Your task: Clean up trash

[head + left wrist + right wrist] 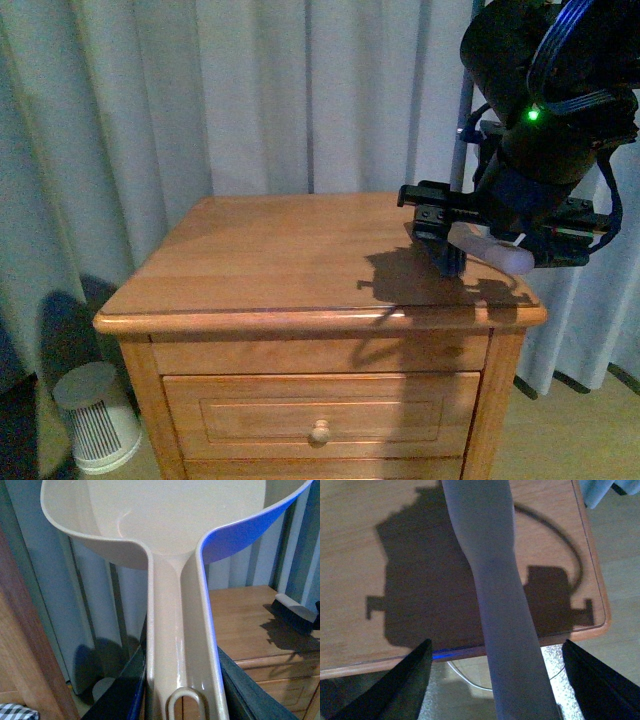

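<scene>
**Brush and dustpan poised, trash unseen**

The trash shows in no view, so its bearing from the jaws cannot be told. The right gripper (pixel 497 650), over the wooden table's (pixel 280 260) 3 o'clock edge, carries the brush (pixel 485 247); whether its jaws grip is unclear. The left gripper's (pixel 182 685) jaws clasp the dustpan (pixel 175 520) by its handle. Curtains (pixel 250 100) hang behind.

Glossy, smooth plastic on the pinkish-beige dustpan (pixel 175 630), light glinting along its handle; a wooden cabinet (pixel 280 260) with a varnished, satin-sheened top showing fine grain (its round drawer knob (pixel 320 432) is the same wood); a brush (pixel 492 250) with a matt pale plastic handle and dark bristles; and matt, pleated cloth curtains (pixel 250 90).
</scene>
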You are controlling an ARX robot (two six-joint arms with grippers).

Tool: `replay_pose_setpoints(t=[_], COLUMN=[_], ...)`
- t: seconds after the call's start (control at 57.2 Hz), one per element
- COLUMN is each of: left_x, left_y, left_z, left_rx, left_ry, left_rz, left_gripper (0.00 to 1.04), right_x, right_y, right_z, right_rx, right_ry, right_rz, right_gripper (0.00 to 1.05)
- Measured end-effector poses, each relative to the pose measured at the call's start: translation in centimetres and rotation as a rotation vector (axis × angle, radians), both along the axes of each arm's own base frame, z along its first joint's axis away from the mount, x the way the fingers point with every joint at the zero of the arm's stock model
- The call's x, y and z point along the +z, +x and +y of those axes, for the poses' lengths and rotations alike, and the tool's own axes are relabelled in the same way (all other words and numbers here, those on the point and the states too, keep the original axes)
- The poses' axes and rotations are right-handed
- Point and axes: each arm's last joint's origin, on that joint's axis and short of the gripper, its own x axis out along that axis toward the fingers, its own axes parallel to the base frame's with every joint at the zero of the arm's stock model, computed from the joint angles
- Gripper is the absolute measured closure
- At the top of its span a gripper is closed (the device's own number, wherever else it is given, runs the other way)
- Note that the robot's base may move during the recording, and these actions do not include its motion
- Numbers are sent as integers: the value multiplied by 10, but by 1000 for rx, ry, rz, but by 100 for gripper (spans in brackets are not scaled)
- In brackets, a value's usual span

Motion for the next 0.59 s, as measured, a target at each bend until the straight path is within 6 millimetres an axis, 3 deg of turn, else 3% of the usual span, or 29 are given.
replay_pose_setpoints(t=[0.315,0.595], left_x=[0,0], left_y=[0,0], left_z=[0,0], left_rx=[0,0], left_ry=[0,0], left_rz=[0,0], left_gripper=[76,76], right_x=[-3,4], right_y=[1,-2], right_z=[1,-2], right_rx=[4,15], right_ry=[-5,-109], right_rz=[6,-106], right_gripper=[81,84])
